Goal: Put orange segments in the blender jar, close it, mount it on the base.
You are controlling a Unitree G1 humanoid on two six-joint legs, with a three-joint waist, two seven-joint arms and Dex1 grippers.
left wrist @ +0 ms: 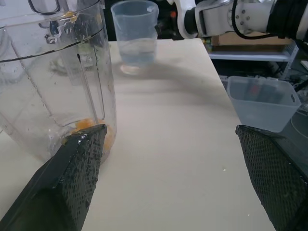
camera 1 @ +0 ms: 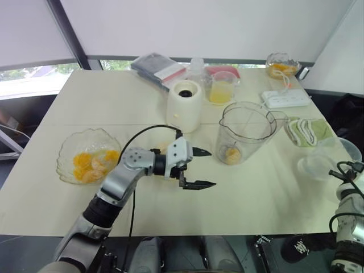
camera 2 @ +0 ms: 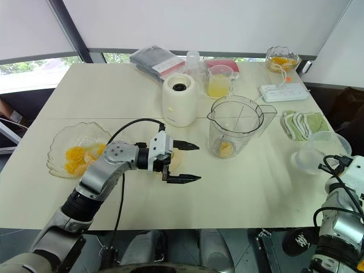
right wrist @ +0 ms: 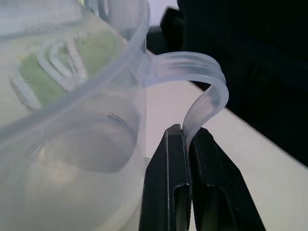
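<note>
This looks like an office or lab room set up for a kitchen trial, not a real kitchen. A plain cream table [camera 1: 85,102] stands against a window with pale roller blinds [camera 1: 199,23]. A white power strip [camera 1: 286,98] lies near the table's far right corner, with kitchen things around it: a blender base [camera 1: 184,106], a clear jar [camera 1: 245,131], glass bowls of orange segments [camera 1: 89,162], and a folded green cloth [camera 1: 309,131] near the right edge.

Cream table [camera 1: 85,96], white blinds [camera 1: 199,23], daylit window strip [camera 1: 28,74]

Power strip [camera 1: 286,99] nr juice cup [camera 1: 222,87]; green cloth [camera 1: 307,131] beside.
</note>
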